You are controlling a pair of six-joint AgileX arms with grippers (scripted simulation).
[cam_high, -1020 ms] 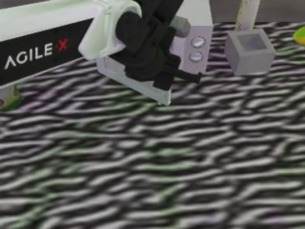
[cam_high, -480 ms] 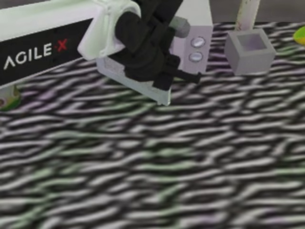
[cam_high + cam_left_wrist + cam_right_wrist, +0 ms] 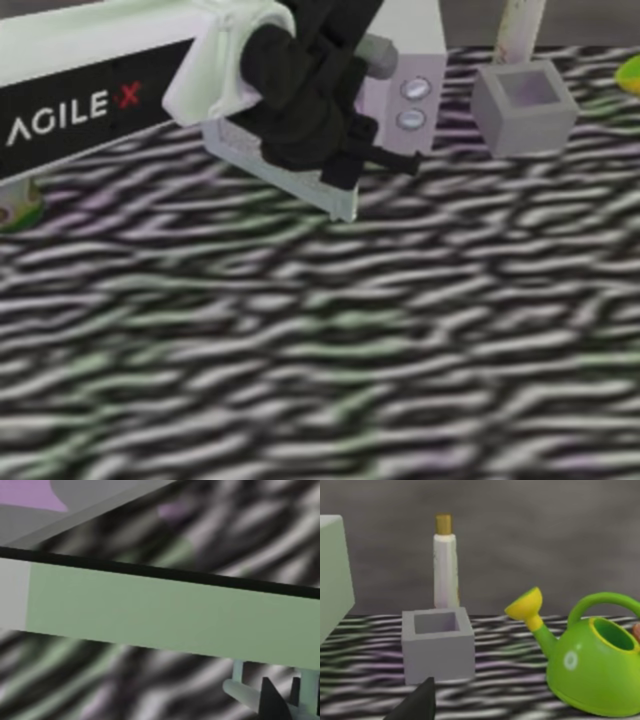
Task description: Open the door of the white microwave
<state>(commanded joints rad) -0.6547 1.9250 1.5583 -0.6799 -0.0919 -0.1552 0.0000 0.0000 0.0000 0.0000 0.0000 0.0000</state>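
Note:
The white microwave [image 3: 412, 28] stands at the table's far edge, two silver knobs [image 3: 413, 104] on its front. Its door [image 3: 312, 196] is swung partly out from the front, its free edge nearest the camera. My left arm reaches over it from the left. My left gripper [image 3: 350, 165] sits at the door's free edge. In the left wrist view the door [image 3: 170, 615] is a pale band, and the left gripper [image 3: 284, 697] is shut on the door's bar handle [image 3: 242, 691], a dark finger on each side. My right gripper [image 3: 420, 705] shows only as a dark tip, parked off to the right.
A small grey open cube [image 3: 525, 105] stands right of the microwave, with a white bottle [image 3: 520, 28] behind it. A green watering can [image 3: 592, 667] sits farther right. A green object [image 3: 20, 205] lies at the left edge. The tabletop is striped black and white.
The left arm has edged very slightly to the left. The door's angle looks the same.

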